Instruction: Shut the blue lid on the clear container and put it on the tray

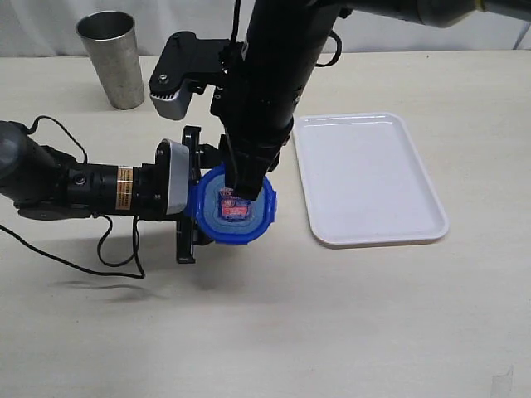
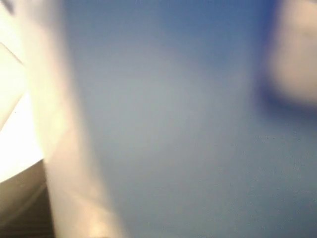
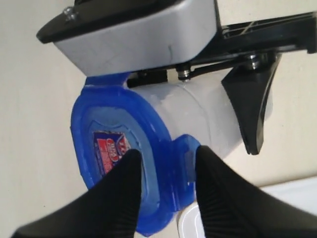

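Grips the seemingly light, slick container (image 3: 198, 114) by its wall inside the left claw (image 1: 192, 197), straddles the lid (image 3: 119, 119) flap between right claw (image 3: 167, 154) fingers, clamp unclear.

The left wrist view is wholly out of focus: a blue smear with pale patches, nothing nameable. In the exterior view the black right arm (image 1: 265, 83) covers part of the small round blue plastic lid (image 1: 241, 230), and the tall clear plastic container (image 3: 198, 114) beneath it is hidden. The lid's red-blue sticker (image 3: 106, 146) has print too small to read. The flat white plastic tray (image 3: 302, 196) is cut off by the edge of the right wrist view.
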Tool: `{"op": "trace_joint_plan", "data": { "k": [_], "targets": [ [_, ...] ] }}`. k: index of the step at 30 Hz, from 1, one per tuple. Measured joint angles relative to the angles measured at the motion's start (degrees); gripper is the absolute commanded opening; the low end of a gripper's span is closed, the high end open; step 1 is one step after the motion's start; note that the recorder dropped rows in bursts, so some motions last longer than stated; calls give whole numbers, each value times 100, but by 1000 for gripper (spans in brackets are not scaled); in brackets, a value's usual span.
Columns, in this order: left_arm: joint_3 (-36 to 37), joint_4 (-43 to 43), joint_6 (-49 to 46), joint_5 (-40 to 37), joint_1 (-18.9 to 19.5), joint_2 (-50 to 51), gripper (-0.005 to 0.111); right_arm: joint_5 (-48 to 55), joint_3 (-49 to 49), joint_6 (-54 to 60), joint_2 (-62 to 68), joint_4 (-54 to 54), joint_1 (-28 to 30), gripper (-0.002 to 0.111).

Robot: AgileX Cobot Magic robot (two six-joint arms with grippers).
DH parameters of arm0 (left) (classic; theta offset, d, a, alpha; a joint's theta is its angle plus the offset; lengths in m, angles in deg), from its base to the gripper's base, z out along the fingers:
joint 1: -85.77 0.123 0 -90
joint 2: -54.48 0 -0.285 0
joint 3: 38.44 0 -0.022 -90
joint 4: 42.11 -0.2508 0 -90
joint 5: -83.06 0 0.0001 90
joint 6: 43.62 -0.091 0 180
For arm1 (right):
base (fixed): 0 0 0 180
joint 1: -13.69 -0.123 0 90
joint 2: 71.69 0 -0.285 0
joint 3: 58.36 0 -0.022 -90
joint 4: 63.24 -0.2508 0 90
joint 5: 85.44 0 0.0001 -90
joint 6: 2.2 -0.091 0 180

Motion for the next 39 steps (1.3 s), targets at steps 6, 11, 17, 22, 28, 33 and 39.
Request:
{"op": "trace_joint_plan", "data": {
  "k": [6, 11, 17, 22, 28, 33, 39],
  "targets": [
    [0, 328, 713, 0, 0, 0, 0, -234, -233, -753, -88, 617, -25, 32],
    [-11, 592, 1411, 62, 0, 0, 0, -607, -221, -1515, -228, 1292, -35, 32],
    [-11, 617, 1909, 139, 0, 0, 0, -794, -183, -2851, -462, 1797, -25, 32],
    [-11, 652, 1999, 139, 0, 0, 0, -730, -183, -3163, -661, 1484, -25, 28],
    [-11, 709, 2022, 139, 0, 0, 0, -649, 286, -2893, -709, 614, -25, 5],
    [-11, 720, 2048, 126, 0, 0, 0, -820, 655, -2867, -709, 721, -25, 5],
    [-11, 754, 2050, 83, 0, 0, 0, -931, 778, -3354, -727, 1301, -25, 5]
  ]
}}
